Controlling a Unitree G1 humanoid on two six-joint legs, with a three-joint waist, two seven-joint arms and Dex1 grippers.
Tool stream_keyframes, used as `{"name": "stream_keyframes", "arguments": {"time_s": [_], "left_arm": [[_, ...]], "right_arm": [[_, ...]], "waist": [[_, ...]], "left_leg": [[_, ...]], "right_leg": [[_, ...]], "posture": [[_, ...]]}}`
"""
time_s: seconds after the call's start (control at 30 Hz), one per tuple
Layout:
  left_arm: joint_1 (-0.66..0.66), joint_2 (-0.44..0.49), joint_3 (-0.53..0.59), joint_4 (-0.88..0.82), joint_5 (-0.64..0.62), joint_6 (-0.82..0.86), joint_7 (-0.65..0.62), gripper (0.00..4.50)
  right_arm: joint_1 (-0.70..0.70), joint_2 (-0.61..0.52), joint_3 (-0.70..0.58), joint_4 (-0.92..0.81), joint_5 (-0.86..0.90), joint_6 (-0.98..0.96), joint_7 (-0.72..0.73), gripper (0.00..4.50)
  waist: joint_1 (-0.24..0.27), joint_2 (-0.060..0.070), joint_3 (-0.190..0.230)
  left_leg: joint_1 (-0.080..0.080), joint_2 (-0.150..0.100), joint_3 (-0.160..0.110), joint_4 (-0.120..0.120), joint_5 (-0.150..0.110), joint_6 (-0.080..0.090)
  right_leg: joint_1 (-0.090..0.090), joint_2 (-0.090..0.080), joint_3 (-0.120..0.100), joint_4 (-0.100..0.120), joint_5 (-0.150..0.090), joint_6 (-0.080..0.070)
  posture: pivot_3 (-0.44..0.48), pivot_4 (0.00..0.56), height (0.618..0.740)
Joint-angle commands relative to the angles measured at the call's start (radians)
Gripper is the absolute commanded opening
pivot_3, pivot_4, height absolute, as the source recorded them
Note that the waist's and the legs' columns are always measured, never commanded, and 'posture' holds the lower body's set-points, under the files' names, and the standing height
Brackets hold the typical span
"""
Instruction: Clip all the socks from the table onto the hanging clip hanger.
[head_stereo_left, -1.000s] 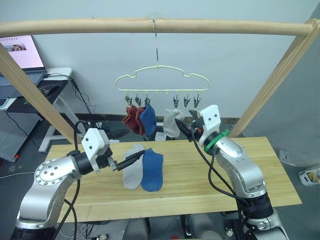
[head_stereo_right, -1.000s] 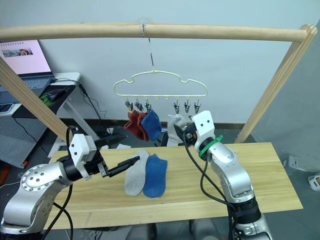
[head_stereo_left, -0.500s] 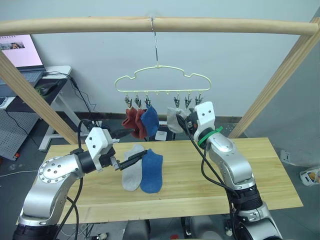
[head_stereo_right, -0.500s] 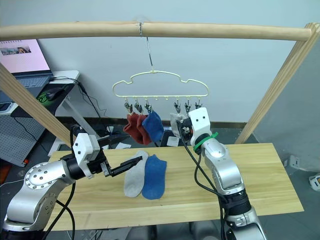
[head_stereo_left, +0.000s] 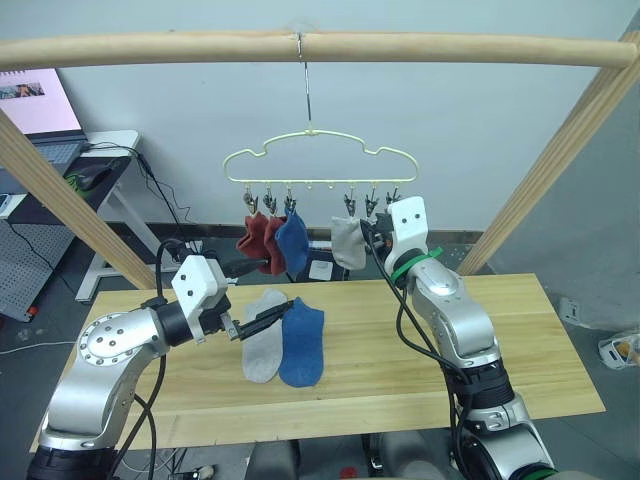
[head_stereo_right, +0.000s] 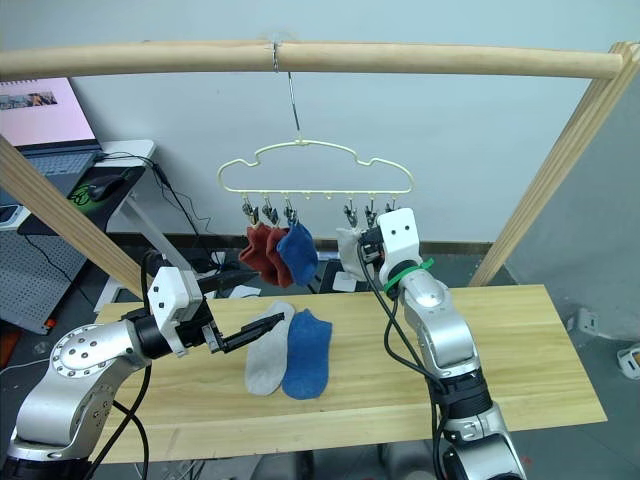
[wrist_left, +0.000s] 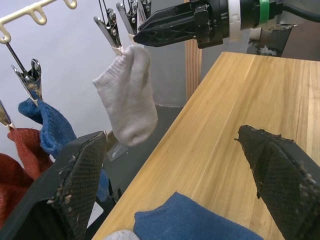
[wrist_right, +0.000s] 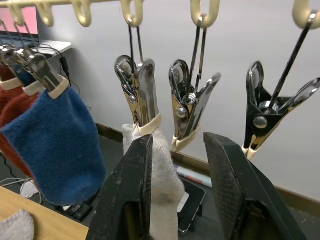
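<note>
Six socks in all: two rust red (head_stereo_left: 256, 240), one blue (head_stereo_left: 293, 243) and one grey (head_stereo_left: 347, 243) clipped on one hanger (head_stereo_left: 310, 160), one grey (head_stereo_left: 262, 333) and one blue (head_stereo_left: 303, 342) on one table (head_stereo_left: 520, 350).

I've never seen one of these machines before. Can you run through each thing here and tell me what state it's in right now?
Clip hanger: hooked on the wooden beam.
Two red socks: clipped, hanging.
Hanging blue sock: clipped.
Hanging grey sock: clipped.
Grey sock on table: lying flat, unclipped.
Blue sock on table: lying flat beside it.
Left hand: open, empty, over the table.
Right hand: partly open, at the clips.
Laptop: screen on.
</note>
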Motion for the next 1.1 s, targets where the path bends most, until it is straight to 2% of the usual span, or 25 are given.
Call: {"name": "stream_keyframes", "arguments": {"time_s": [0.03,1.1], "left_arm": [[-0.011,0.002,-0.003,-0.01,0.003,-0.023,-0.003,4.5],[-0.006,0.0,-0.019,-0.033,-0.001,-0.003,0.015,4.5]], "right_arm": [[-0.045,0.019,-0.011,0.005,-0.01,-0.044,-0.019,1.67],[-0.141,0.071,-0.026,0.086,-0.014,-0.131,-0.052,1.67]], "waist": [[0.0,0.0,0.003],[0.0,0.0,0.014]], "left_leg": [[0.0,0.0,0.0,0.0,0.0,0.0],[0.0,0.0,0.0,-0.004,0.0,0.0]], "right_leg": [[0.0,0.0,0.0,0.0,0.0,0.0],[-0.001,0.0,0.001,-0.002,0.0,0.0]], "posture": [[-0.077,0.194,0.74],[-0.076,0.2,0.74]]}}
